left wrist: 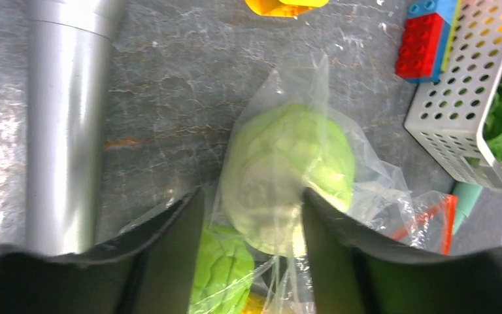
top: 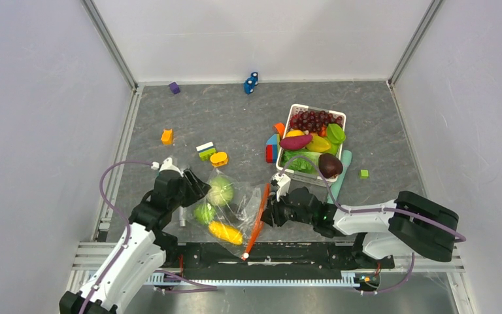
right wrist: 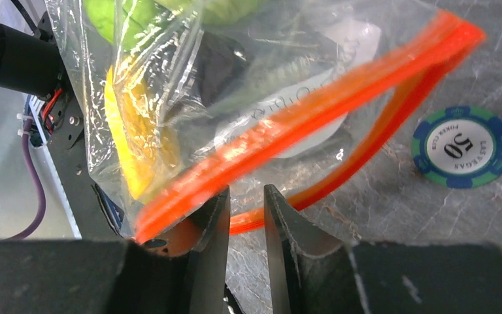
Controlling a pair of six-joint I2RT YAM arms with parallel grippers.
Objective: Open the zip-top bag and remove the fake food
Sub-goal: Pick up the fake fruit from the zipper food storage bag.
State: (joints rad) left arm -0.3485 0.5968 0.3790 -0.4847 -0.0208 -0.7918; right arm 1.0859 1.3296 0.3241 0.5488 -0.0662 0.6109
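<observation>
The clear zip-top bag [top: 235,209] lies between my two arms, its red-orange zipper strip [top: 257,222] hanging open in two lips [right wrist: 340,98]. Inside it are the fake food pieces: a pale green cabbage [top: 220,191], a green lettuce [top: 204,212] and a yellow corn cob [top: 225,231]. My left gripper [left wrist: 251,196] is closing above the cabbage [left wrist: 287,163], fingers still apart. My right gripper [right wrist: 247,190] sits at the bag's mouth, jaws a little apart. One lip drapes over its left finger and the other crosses behind both tips. Corn [right wrist: 127,140] shows through the plastic.
A white basket [top: 299,108] at the back right holds grapes, lettuce, a magenta sweet potato [top: 295,140] and an eggplant [top: 330,165]. Red and blue blocks [top: 272,150] stand beside it. Loose blocks [top: 205,150] lie behind the bag. A metal cylinder [left wrist: 65,124] and a poker chip [right wrist: 463,147] lie close by.
</observation>
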